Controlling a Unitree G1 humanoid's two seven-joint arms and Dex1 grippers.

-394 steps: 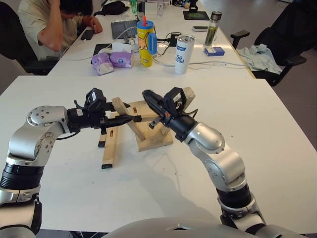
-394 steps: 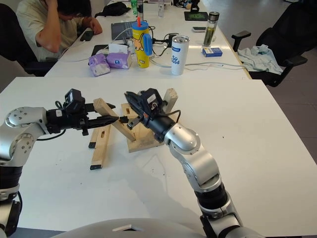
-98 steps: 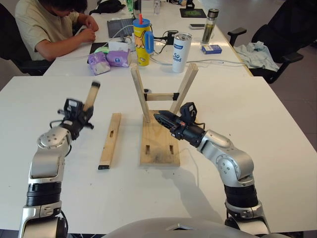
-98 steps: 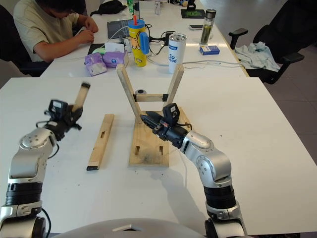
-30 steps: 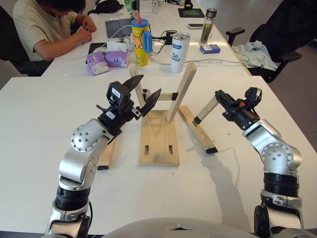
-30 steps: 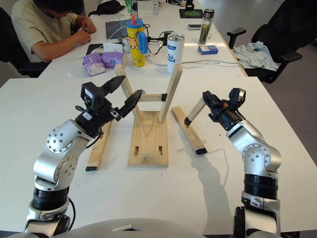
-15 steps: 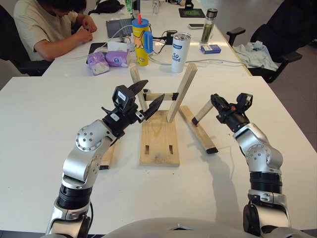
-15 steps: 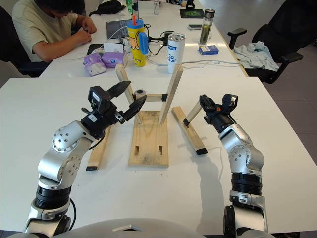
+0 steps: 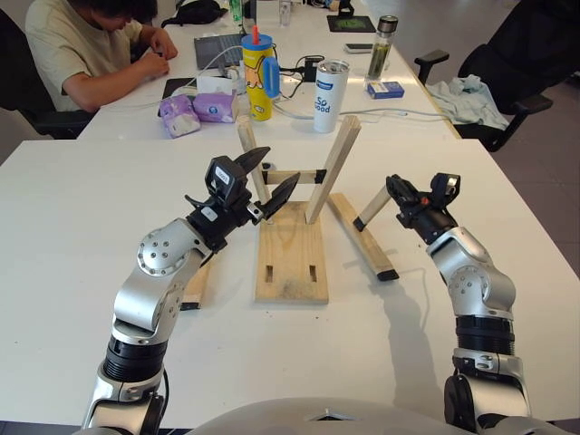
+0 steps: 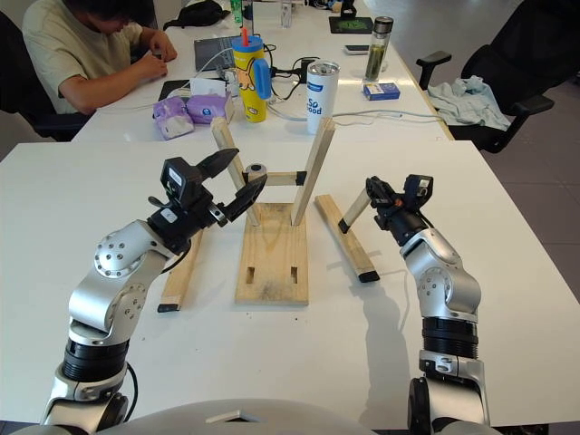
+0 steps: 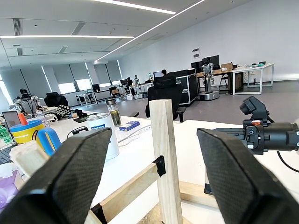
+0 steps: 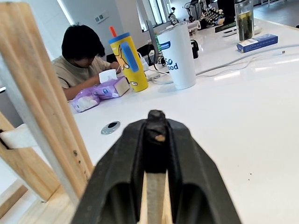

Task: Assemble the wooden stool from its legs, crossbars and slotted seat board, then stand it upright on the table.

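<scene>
Biggest risk was at the left gripper point(image 9: 282, 164). It hung right against the half-built frame: left standing leg point(image 9: 246, 136) and right standing leg point(image 9: 333, 168) upright in the far slots of the seat board point(image 9: 290, 258), tied by a crossbar point(image 9: 294, 176). The frame looked only slotted in, so a sideways nudge from a finger would probably lever a leg out or tip it all over. The board lay flat mid-table point(image 9: 72, 227) with nothing pinning it, so it could skid too.

Second risk was the right gripper point(image 9: 395, 188). It pinched the second crossbar point(image 9: 372, 206) by its very top end only. A grip that short could let the bar pivot or slip out. The bar's lower end sat at the loose leg point(image 9: 364, 239) lying just right of the board. Couldn't tell if it was plugged in or only resting there; if resting, lifting would leave the leg behind. The board's near slots were unfilled, and a crooked entry there could jam.

Grippers: the left was spread wide and held nothing. In the left wrist view its pads point(image 11: 70, 177) bracketed the frame, with the right standing leg between them and farther off. From the head views one finger was close to the left standing leg; contact couldn't be judged. The right was pressed together on the dark-capped end of the second crossbar, clear in the right wrist view, fingers point(image 12: 117, 172) on either side of it.

The other loose leg point(image 10: 178, 272) lay left of the board, partly under the left arm and untouched. The stool was not close to standing.
</scene>
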